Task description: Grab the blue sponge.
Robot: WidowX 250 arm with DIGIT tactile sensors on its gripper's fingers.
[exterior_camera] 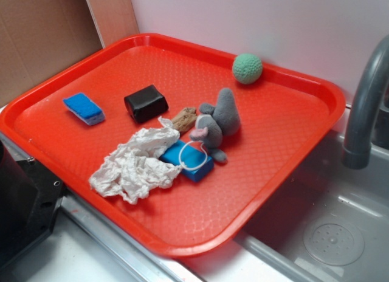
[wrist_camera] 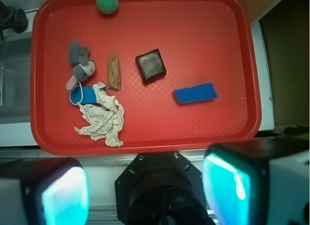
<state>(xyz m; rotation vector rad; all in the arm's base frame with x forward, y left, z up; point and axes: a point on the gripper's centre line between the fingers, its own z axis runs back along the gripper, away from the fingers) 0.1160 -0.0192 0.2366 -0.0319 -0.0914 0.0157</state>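
Your target, the blue sponge point(exterior_camera: 84, 108), lies flat on the red tray point(exterior_camera: 285, 136), out by itself toward one side, with bare tray all around it. In the wrist view the same sponge point(wrist_camera: 195, 93) shows as a slim rectangle whose long axis runs nearly across the frame, tipped up slightly at its right end.

The nearest neighbour is the black block point(wrist_camera: 150, 66), just up and left of it and clearly apart. Further left come the small piece of wood point(wrist_camera: 114, 72), the grey plush mouse point(wrist_camera: 80, 63), the crumpled white paper point(wrist_camera: 102, 117) and, half under it, the blue block with the white loop point(exterior_camera: 188, 160) (don't confuse that one with the sponge). The green ball point(wrist_camera: 107, 1) sits at the far rim.

The gripper point(wrist_camera: 145, 188) is held high over the near edge of the tray, its fingers point(wrist_camera: 227, 188) spread wide and holding nothing. From it, the sponge lies forward and somewhat toward the right-hand finger.

So, as I judge it, you need to travel forward and right, then descend. The fingers already flank the frame left and right, so closing would act along the sponge's length; consider turning the wrist to pinch across its short sides.
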